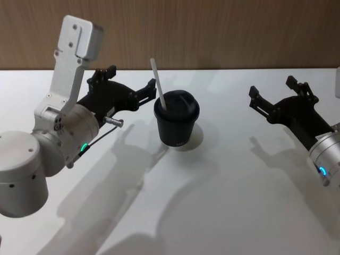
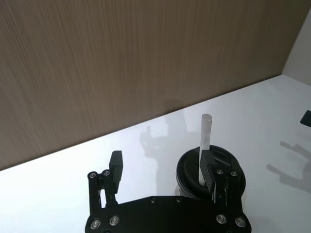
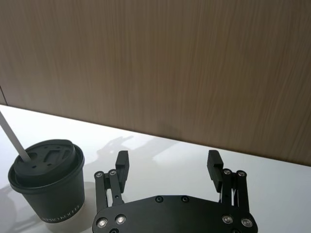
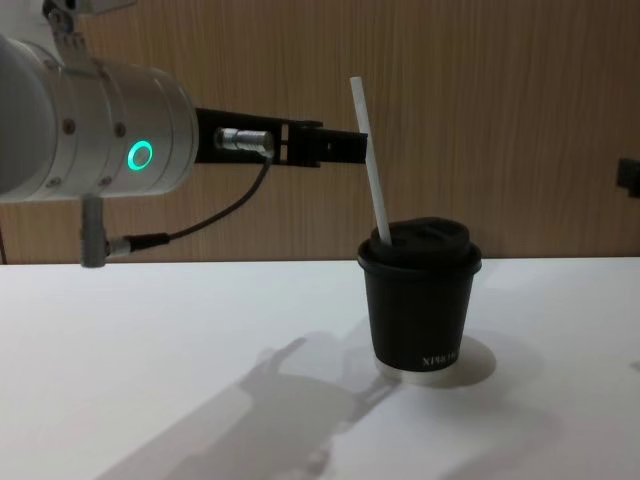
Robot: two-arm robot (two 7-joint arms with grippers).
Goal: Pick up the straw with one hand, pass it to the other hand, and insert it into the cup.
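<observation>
The black cup (image 1: 177, 125) stands on the white table, mid-back. The white straw (image 1: 158, 87) sticks out of its lid, leaning back and to the left. My left gripper (image 1: 133, 79) is open just left of the cup, level with the straw's upper half. In the left wrist view one of its fingers (image 2: 209, 170) sits right beside the straw (image 2: 205, 133), above the cup's lid (image 2: 187, 170), and the other finger stands far off. My right gripper (image 1: 273, 87) hovers open and empty to the right of the cup. From its wrist the cup (image 3: 48, 194) and straw (image 3: 12, 136) show off to one side.
The white table (image 1: 239, 202) stretches out in front of the cup. A brown wood-grain wall (image 1: 212, 32) closes off the back edge. In the chest view the left arm (image 4: 100, 115) reaches in from the left, well above the table.
</observation>
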